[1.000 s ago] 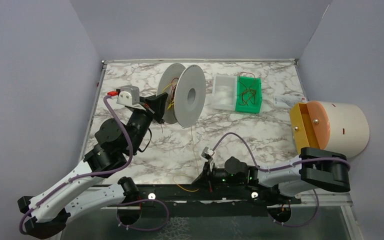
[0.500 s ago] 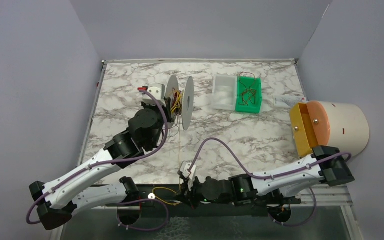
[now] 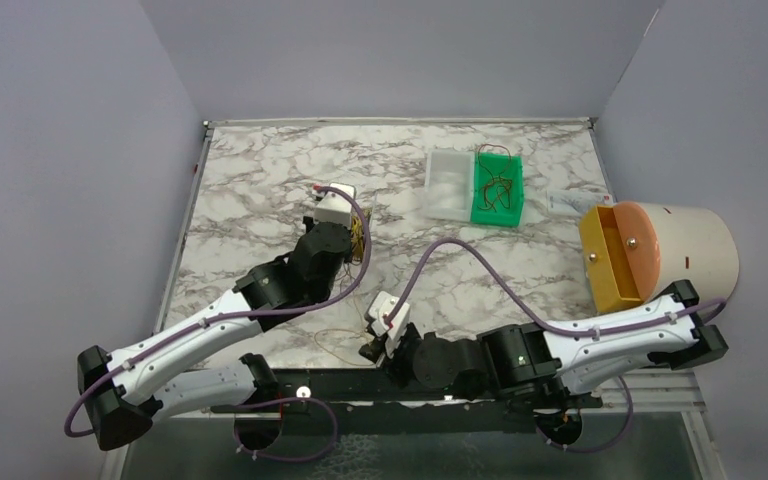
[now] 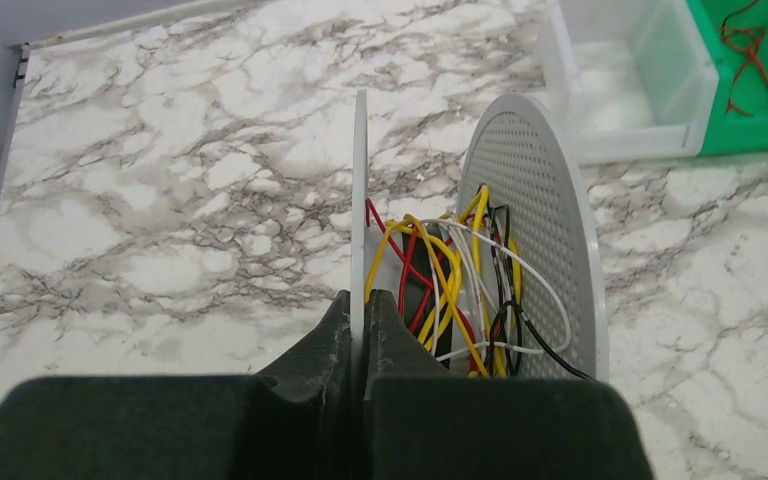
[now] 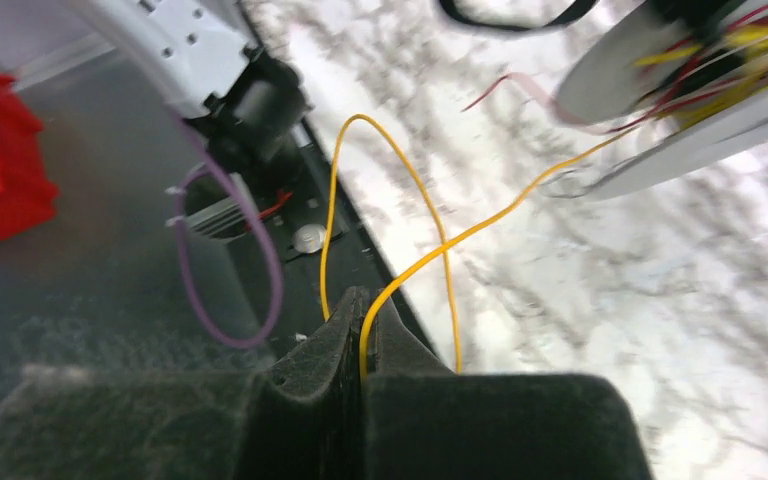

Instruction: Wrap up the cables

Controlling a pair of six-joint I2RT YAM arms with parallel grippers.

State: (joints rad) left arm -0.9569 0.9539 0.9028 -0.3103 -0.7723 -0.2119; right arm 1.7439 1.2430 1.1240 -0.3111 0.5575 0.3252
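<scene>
Jaws of my left gripper (image 4: 358,312) pinched tight on the thin near flange of the spool (image 4: 532,190), edge-on over the worktop (image 4: 160,200); cables (image 4: 438,285), yellow, red, white, black, bunched on the hub just right of that gripper. My right gripper (image 5: 362,308) clenched on one yellow cable (image 5: 430,250); it runs up and right from the fingertips toward the spool, a loop arching just ahead; reddish wires (image 3: 495,185) in green bin (image 3: 515,215), far ahead
</scene>
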